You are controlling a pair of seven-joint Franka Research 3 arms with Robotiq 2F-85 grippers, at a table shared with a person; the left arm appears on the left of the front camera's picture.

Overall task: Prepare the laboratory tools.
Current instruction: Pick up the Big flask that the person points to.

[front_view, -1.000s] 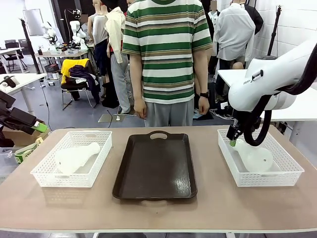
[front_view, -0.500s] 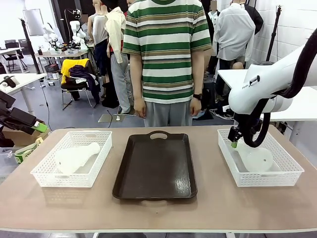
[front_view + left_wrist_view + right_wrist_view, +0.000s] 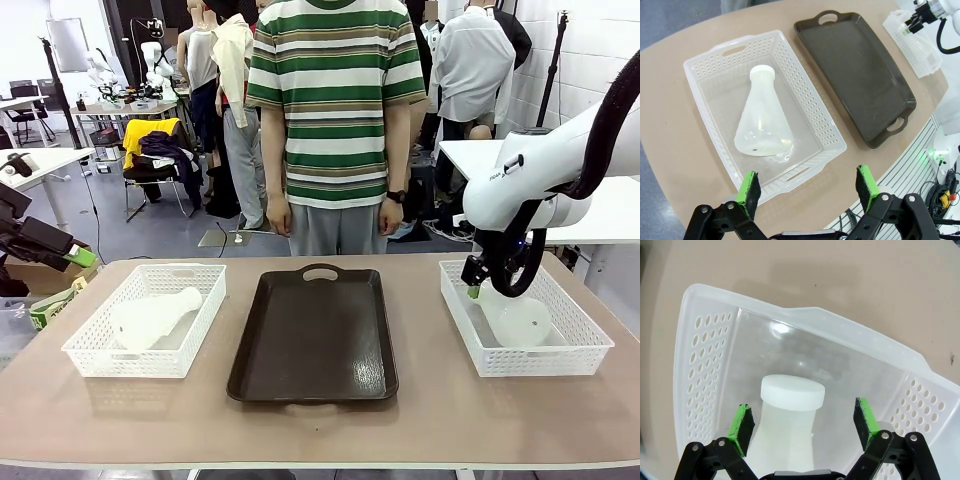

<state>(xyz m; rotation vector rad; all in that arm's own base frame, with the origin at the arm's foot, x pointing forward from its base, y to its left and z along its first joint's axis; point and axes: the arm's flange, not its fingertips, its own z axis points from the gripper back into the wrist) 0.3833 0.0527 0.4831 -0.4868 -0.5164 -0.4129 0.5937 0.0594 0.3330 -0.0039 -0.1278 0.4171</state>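
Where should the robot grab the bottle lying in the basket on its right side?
By the narrow neck, just under the lip, coming down from above. The flask lies on its side in the basket. Its round base looks too wide for the jaws, while the neck fits between the open green pads of the right gripper.

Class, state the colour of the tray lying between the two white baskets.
The tray is dark brown; the front view shows it best.
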